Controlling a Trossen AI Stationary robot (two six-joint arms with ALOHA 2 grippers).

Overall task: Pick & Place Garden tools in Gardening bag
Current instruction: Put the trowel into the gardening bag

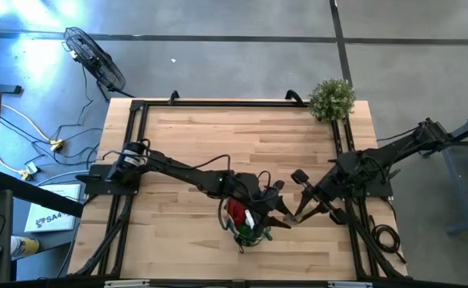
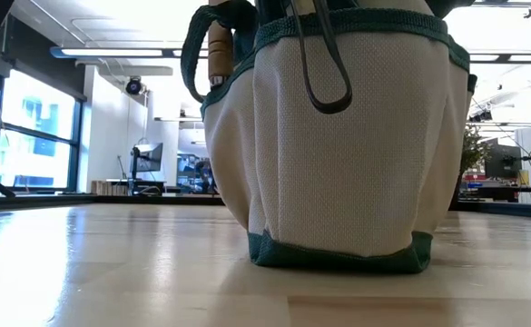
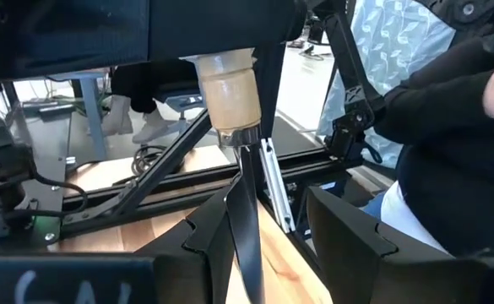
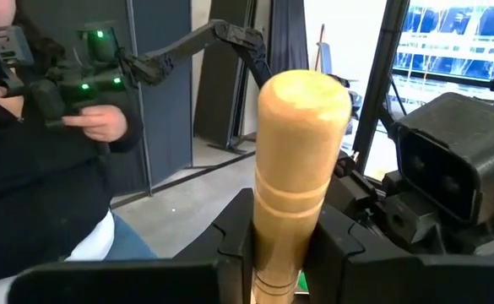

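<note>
Between right gripper [image 4: 280, 253] fingers, wooden-handled trowel [image 4: 301, 160]

The gardening bag [image 1: 246, 224] is standing on the table [image 1: 218, 136] near its front edge, serving as the landmark here. The left gripper [image 1: 272, 210] is hovering just above the bag's right rim. The right gripper [image 1: 298, 216] is sitting just right of the bag. A bushy plant [image 1: 331, 98] is standing well behind the bag, at the table's far right corner.
</note>
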